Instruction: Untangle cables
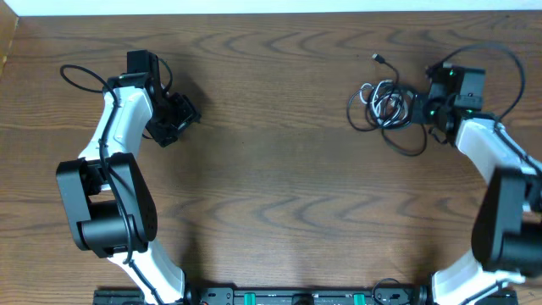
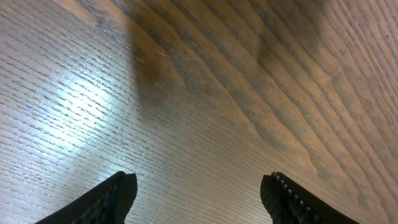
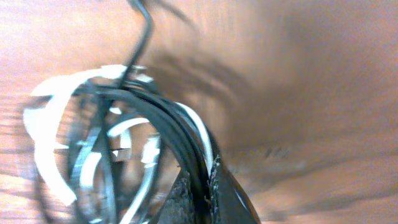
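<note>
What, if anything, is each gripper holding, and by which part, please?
The right gripper pinches the cable bundle by black loops at its edge; the left gripper holds nothing.

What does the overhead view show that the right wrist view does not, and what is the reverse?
Only the overhead view shows the left tool, far from the cables, and one plug end sticking out of the tangle. Only the right wrist view shows, though blurred, the right tool shut on black strands. Both show the black and white cables tangled on the wooden table.
</note>
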Motion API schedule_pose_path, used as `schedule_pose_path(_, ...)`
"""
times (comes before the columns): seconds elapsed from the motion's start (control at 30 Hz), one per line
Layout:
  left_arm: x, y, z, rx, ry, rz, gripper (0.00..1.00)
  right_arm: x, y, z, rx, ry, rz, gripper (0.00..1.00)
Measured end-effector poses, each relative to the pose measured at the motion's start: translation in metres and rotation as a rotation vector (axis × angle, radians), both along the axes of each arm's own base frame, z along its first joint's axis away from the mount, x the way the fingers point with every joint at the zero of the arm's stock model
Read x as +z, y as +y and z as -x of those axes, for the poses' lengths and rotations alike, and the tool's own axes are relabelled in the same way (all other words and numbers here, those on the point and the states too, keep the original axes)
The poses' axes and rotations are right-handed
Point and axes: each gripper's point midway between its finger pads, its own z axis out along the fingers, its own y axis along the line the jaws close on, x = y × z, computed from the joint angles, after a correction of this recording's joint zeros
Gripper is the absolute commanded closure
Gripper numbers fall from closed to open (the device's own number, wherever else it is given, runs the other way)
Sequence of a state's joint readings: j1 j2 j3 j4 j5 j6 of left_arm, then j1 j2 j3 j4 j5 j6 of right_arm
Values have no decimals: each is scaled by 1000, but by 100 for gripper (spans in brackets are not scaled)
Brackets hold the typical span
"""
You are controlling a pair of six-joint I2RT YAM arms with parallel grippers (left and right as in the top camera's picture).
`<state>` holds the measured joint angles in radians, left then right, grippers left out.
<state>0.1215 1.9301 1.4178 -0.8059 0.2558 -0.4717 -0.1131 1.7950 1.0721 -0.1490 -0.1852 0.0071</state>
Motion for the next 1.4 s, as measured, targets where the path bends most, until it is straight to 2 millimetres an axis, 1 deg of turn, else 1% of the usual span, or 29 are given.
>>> schedule_pose_path(0.13, 0, 0, 0, 0, 0, 0, 31, 58, 9, 0, 85, -124, 190, 99)
schedule_pose_path(0.23, 0, 0, 0, 0, 0, 0, 31, 85, 20, 3, 159, -180, 364, 99)
schedule_pose_path(0.3, 0, 0, 0, 0, 0, 0, 31, 92, 30, 4, 224, -191, 500, 99)
schedule_pose_path(0.43, 0, 0, 0, 0, 0, 0, 31, 95, 52, 9, 354, -165, 775, 99)
schedule_pose_path(0.57, 0, 0, 0, 0, 0, 0, 31, 100, 69, 12, 419, -140, 1015, 99)
schedule_pose_path(0.63, 0, 0, 0, 0, 0, 0, 31, 99, 76, 13, 433, -115, 1127, 99)
schedule_pose_path(0.7, 0, 0, 0, 0, 0, 0, 31, 93, 83, 16, 452, -74, 1227, 99)
schedule_pose_path(0.77, 0, 0, 0, 0, 0, 0, 31, 83, 88, 20, 477, -22, 1321, 99)
schedule_pose_path(0.9, 0, 0, 0, 0, -1, 0, 31, 55, 105, 27, 547, 75, 1483, 99)
schedule_pose_path(1.0, 0, 0, 0, 0, -2, -1, 31, 33, 122, 34, 604, 122, 1578, 99)
schedule_pose_path(1.07, 0, 0, 0, 0, -2, 0, 31, 21, 138, 38, 627, 125, 1632, 99)
schedule_pose_path(1.17, 0, 0, 0, 0, -2, 0, 31, 12, 157, 45, 662, 113, 1674, 98)
schedule_pose_path(1.2, 0, 0, -1, 0, -2, 0, 31, 10, 163, 48, 677, 105, 1683, 96)
schedule_pose_path(1.23, 0, 0, -1, 0, -2, 0, 31, 9, 170, 50, 688, 91, 1688, 91)
schedule_pose_path(1.27, 0, 0, -1, 0, -2, 0, 31, 9, 178, 51, 693, 68, 1686, 83)
schedule_pose_path(1.3, 0, 0, -1, 0, -2, -1, 31, 10, 186, 52, 690, 43, 1679, 76)
schedule_pose_path(1.33, 0, 0, -1, 0, -2, -1, 31, 11, 194, 53, 693, 14, 1672, 74)
schedule_pose_path(1.4, 0, 0, -1, 0, -2, 0, 31, 12, 209, 56, 711, -27, 1659, 62)
